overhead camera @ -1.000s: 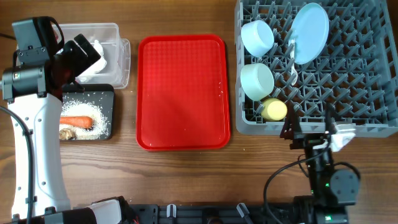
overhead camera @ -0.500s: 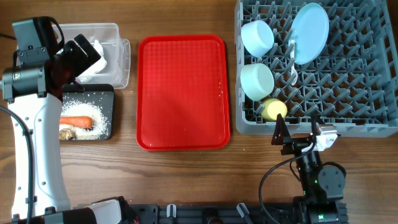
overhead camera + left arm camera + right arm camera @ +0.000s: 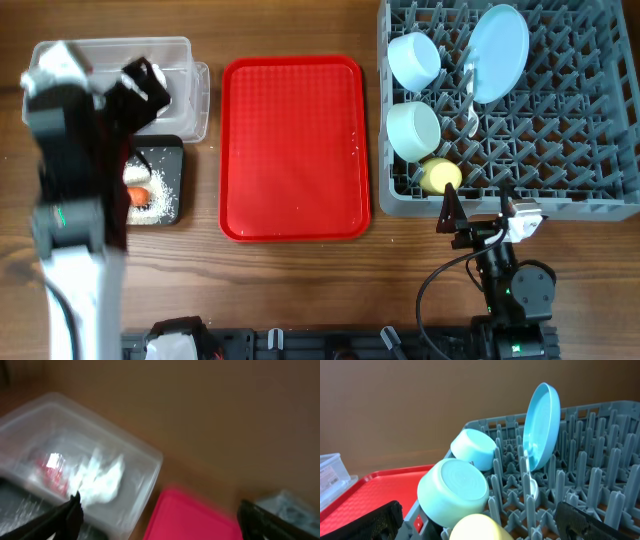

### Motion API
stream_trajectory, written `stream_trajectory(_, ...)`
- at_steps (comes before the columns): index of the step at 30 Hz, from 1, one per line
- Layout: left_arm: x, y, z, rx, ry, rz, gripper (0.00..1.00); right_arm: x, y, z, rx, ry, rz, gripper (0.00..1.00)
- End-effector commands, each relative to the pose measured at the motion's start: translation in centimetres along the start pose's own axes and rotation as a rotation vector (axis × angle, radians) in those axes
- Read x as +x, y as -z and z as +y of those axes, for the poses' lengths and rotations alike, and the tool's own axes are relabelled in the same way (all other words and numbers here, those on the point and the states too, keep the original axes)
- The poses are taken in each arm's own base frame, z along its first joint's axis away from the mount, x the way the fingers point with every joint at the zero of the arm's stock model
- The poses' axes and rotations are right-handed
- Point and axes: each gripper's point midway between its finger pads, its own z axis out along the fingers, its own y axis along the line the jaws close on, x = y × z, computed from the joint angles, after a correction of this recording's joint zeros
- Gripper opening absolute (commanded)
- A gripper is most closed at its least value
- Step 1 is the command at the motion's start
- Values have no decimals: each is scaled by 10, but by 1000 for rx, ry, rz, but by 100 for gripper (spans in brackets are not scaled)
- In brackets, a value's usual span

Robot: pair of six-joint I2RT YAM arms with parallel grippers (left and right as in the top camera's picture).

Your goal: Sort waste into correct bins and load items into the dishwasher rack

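The grey dishwasher rack (image 3: 560,150) holds the pale blue plate (image 3: 497,52), pale blue bowl (image 3: 414,58), pale green bowl (image 3: 412,130), yellow cup (image 3: 440,176) and white spoon (image 3: 470,100). The right wrist view shows the plate (image 3: 542,425), both bowls (image 3: 452,492) and the cup (image 3: 477,530). My right gripper (image 3: 480,222) is open and empty just in front of the rack. The clear tub (image 3: 185,60) holds the white tissue (image 3: 105,477) and red wrapper (image 3: 50,467). My left gripper (image 3: 148,82), blurred, is open and empty over the tub. The black tray (image 3: 170,160) holds rice (image 3: 165,198) and a partly hidden carrot (image 3: 137,195).
The flat red serving tray (image 3: 292,147) lies between the bins and the rack. My left arm (image 3: 75,180) covers the left part of the black tray. Bare wooden table runs along the front edge.
My left arm has swung and is blurred, now covering more of the black tray and carrot. My right gripper shifted a little left a second ago and has stayed still since.
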Motion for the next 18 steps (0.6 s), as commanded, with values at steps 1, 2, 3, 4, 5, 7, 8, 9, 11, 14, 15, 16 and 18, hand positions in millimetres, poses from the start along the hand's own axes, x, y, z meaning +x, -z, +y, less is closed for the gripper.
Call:
stream_trajectory(1,44,35,20,76,0,-108,100,0,0,2,-9,-3,1,100)
stream_trajectory(2,55,43,26,90,1,-139,100,0,0,2,-9,-4,1,100)
stream_trajectory(3,66,50,32,101,2,-160,100,0,0,2,-9,-4,1,100)
stream_trajectory(4,78,54,39,109,4,-175,100,0,0,2,-9,-4,1,100)
stream_trajectory(5,90,58,44,120,5,-197,100,0,0,2,-9,-4,1,100)
stream_trajectory(7,108,61,53,142,14,-235,100,0,0,2,-9,-4,1,100)
stream_trajectory(8,114,62,55,161,14,-252,100,0,0,2,-9,-4,1,100)
stream_trajectory(9,117,63,55,178,14,-272,100,0,0,2,-9,-4,1,100)
stream_trajectory(11,120,66,57,199,16,-315,100,0,0,2,-9,-4,1,100)
stream_trajectory(14,121,72,56,224,17,-363,100,0,0,2,-9,-3,1,100)
stream_trajectory(15,122,73,57,225,18,-371,100,0,0,2,-9,-3,1,100)
stream_trajectory(16,123,73,58,223,21,-382,100,0,0,2,-9,-4,1,100)
stream_trajectory(18,128,72,62,222,22,-390,100,0,0,2,-9,-4,1,100)
